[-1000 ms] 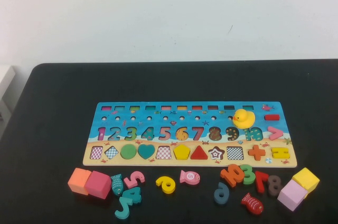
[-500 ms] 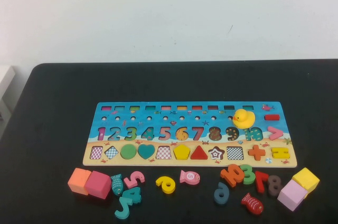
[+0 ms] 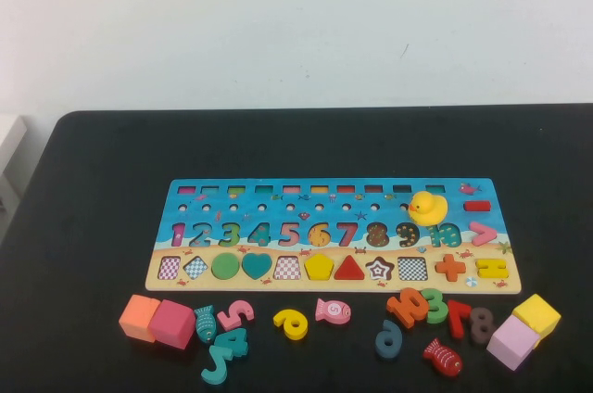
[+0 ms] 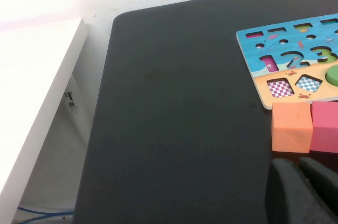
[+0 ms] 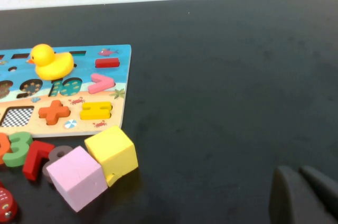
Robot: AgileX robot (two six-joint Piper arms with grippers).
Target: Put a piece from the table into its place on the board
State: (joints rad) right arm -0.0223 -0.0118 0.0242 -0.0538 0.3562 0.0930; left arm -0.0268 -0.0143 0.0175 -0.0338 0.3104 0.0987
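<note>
Board (image 3: pixel 334 234): lies flat on the black desk (image 3: pixel 296 147), long side facing the robot, so its row of shape recesses is the nearest row.
Piece: the yellow pentagon (image 3: pixel 319 266) sits flush in its place in the shape row, between a checkered square recess and the red triangle (image 3: pixel 349 268). Judged from this, the placing is already done.
Loose items: numbers, fish and cubes lie scattered on the desk just in front of the board, kept within easy reach of either arm. The yellow 6 (image 3: pixel 291 323) and the yellow cube (image 3: pixel 536 315) are separate things (not the pentagon).
Duck: a yellow duck (image 3: pixel 428 207) stands upright on the board near the number 10; it has no part in the task.
Left pincer (image 4: pixel 303 192): only its dark tips show in the left wrist view, pressed together and holding nothing, high over bare desk near the orange cube (image 4: pixel 292 127), clear of the board.
Right pincer (image 5: pixel 306 195): dark tips show in the right wrist view, close together and empty, over bare desk well apart from the yellow cube.
Arms: neither appears in the high view; both look parked.
</note>
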